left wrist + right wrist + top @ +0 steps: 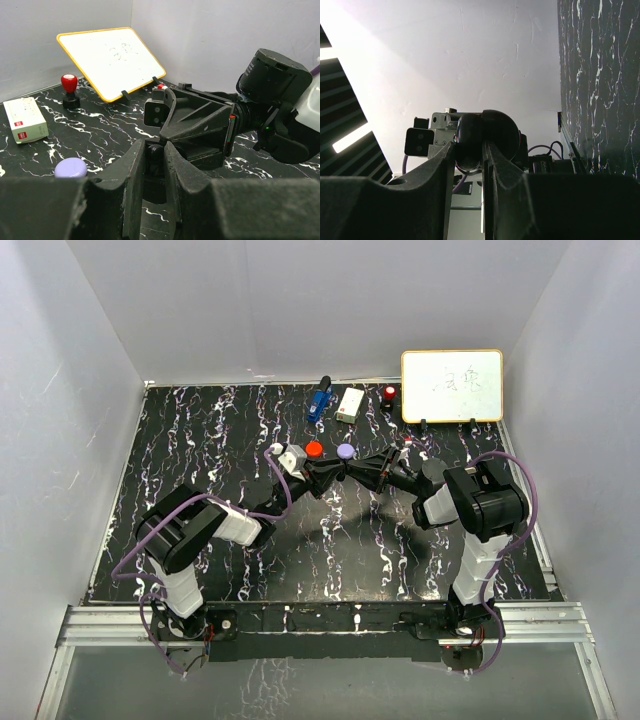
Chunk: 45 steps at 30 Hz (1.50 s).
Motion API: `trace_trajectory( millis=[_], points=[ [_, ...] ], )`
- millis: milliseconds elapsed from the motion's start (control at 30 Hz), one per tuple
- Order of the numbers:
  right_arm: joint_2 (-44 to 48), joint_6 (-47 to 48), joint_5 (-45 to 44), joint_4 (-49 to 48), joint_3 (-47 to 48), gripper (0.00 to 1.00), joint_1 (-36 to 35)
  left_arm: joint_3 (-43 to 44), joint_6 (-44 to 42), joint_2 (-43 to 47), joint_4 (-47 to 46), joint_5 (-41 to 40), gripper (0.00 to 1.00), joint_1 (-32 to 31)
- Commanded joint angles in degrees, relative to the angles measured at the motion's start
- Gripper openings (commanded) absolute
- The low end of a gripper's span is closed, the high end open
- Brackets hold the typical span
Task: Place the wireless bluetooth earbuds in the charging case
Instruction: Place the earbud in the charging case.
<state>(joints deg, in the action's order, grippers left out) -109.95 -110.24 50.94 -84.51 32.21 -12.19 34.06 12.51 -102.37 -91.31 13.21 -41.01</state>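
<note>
Left of the whiteboard (452, 386) and nearer the arm bases, both arms meet tip to tip above the table (200, 440). Both wrist views show the right gripper (470, 148) clamped on a black rounded charging case (469, 135). The left gripper (154, 148) pinches a small dark piece (155, 158), bud or case unclear. A lavender case (345, 451) and red case (314, 449) lie left of the whiteboard, a stamp (69, 90) and white box (24, 120) just beside it; its scrawl and the box's red label are unreadable

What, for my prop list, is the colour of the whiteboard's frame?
The whiteboard has a yellow-orange frame, clearest in the left wrist view.
</note>
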Motion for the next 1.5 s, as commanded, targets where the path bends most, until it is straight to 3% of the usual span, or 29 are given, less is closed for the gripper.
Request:
trace_trajectory(
  millis=[0,767,1200,1467],
  points=[
    [2.2,0.0,0.1,-19.6,1.3,0.00,0.4,0.0,0.1,0.8,-11.2,-0.1,0.00,-0.2],
    [2.4,0.0,0.1,-19.6,1.5,0.00,0.7,-1.8,0.1,2.1,-11.2,-1.1,0.00,-0.2],
    [2.3,-0.1,0.2,-19.6,1.6,0.00,0.7,-1.2,0.3,1.7,-11.1,-1.0,0.30,-0.2],
    [2.2,-0.1,0.2,-19.6,1.7,0.00,0.7,-1.3,0.3,2.4,-11.1,-2.5,0.38,-0.2]
  ],
)
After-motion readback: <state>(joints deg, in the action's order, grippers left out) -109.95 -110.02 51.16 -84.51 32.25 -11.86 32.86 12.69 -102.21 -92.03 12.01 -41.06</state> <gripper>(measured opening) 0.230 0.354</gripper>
